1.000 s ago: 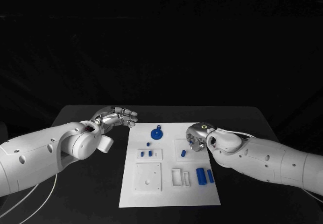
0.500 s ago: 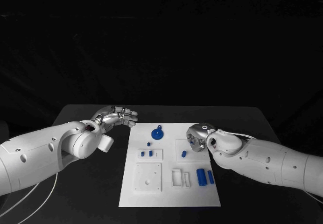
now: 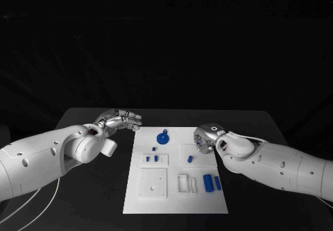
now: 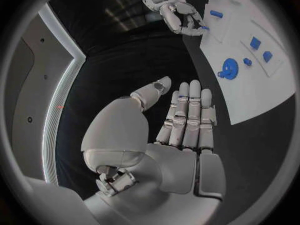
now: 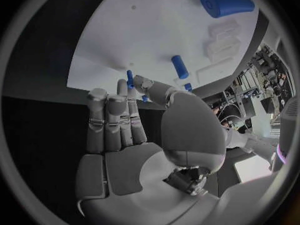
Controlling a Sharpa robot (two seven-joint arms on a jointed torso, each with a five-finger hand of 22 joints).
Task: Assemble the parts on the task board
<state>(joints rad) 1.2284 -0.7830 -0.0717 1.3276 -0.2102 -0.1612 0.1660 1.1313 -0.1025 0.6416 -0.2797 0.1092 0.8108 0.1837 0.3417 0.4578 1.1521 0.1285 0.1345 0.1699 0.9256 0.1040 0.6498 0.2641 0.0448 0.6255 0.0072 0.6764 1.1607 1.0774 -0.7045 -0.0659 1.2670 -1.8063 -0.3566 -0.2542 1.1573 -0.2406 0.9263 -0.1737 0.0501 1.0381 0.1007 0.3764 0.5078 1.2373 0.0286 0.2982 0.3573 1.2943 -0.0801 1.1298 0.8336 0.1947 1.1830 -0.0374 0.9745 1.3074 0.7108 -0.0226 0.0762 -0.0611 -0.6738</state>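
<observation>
The white task board (image 3: 177, 202) lies in the middle of the table. On it are a blue round disc part (image 3: 161, 139), two small blue pieces (image 3: 150, 158), a short blue peg (image 3: 189, 158) and two blue cylinders (image 3: 211, 181). My right hand (image 3: 205, 136) hovers over the board's far right part and pinches a thin blue part (image 5: 129, 79) between thumb and a fingertip. My left hand (image 3: 122, 119) stays off the board's far left corner, fingers straight, holding nothing. The left wrist view shows the left hand (image 4: 181, 130), the disc part (image 4: 229, 68) and the right hand (image 4: 178, 12).
A white raised block (image 3: 152, 182) with holes and two small white slotted holders (image 3: 186, 183) sit on the near half of the board. Black table (image 3: 90, 192) lies bare on both sides of the board.
My right hand has shifted a little toward the far side and turned at the wrist, still pinching the thin blue part. The left arm has stayed put.
</observation>
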